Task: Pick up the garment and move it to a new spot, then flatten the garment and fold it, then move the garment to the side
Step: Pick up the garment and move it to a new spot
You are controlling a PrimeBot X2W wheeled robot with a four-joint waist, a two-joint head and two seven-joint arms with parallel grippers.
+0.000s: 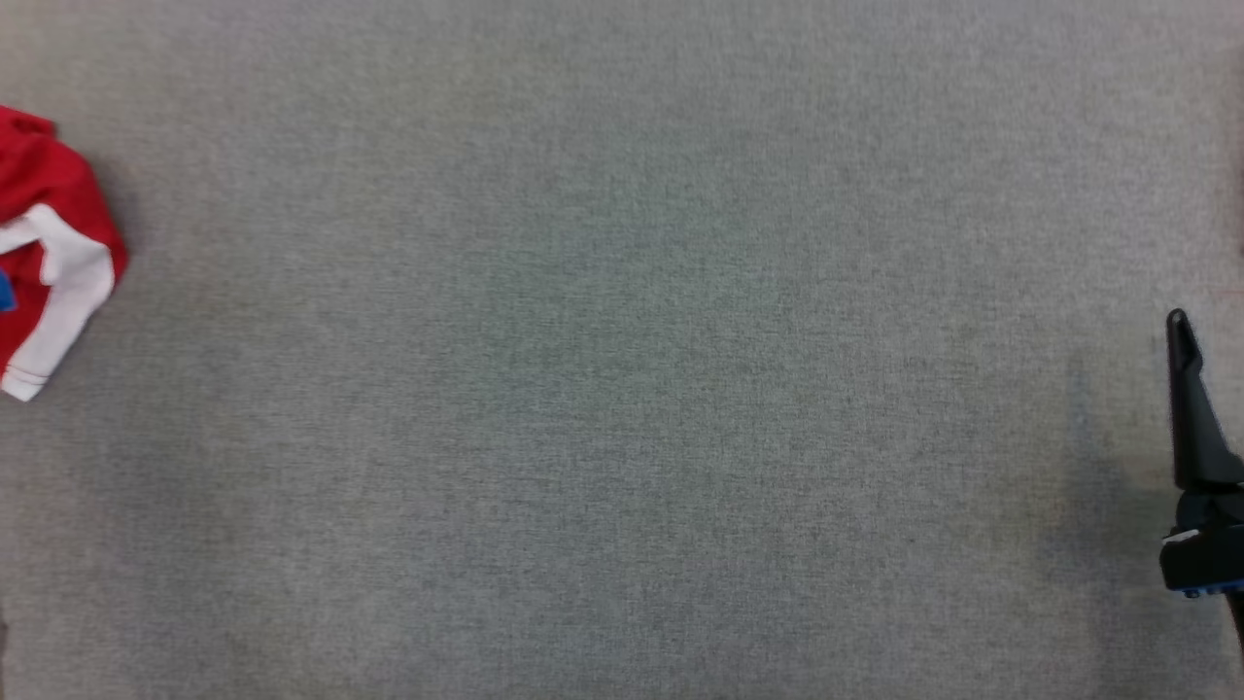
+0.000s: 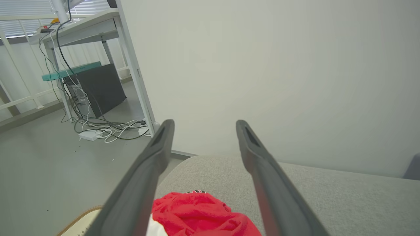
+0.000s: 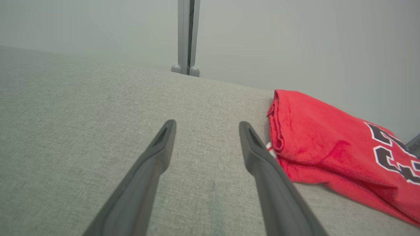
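The garment (image 1: 51, 243), red with a white band, lies bunched at the far left edge of the grey padded top (image 1: 622, 408), partly cut off by the head view; the middle of the top is bare. The left gripper (image 2: 202, 127) hangs above it with fingers spread wide and nothing between them, the red cloth showing just below and between the finger roots. The right gripper (image 3: 205, 129) is likewise spread and empty, low over the padded top near its right edge, well apart from the garment in the head view; its own view shows red cloth with dark numerals, lying near the edge by the wall (image 3: 295, 39). Judgement: the pick-up is under way, though neither gripper touches cloth yet. The rumpled lay suggests the first pick-up is not yet finished. The left arm should descend, pinch a raised fold, and carry it toward the bare centre.
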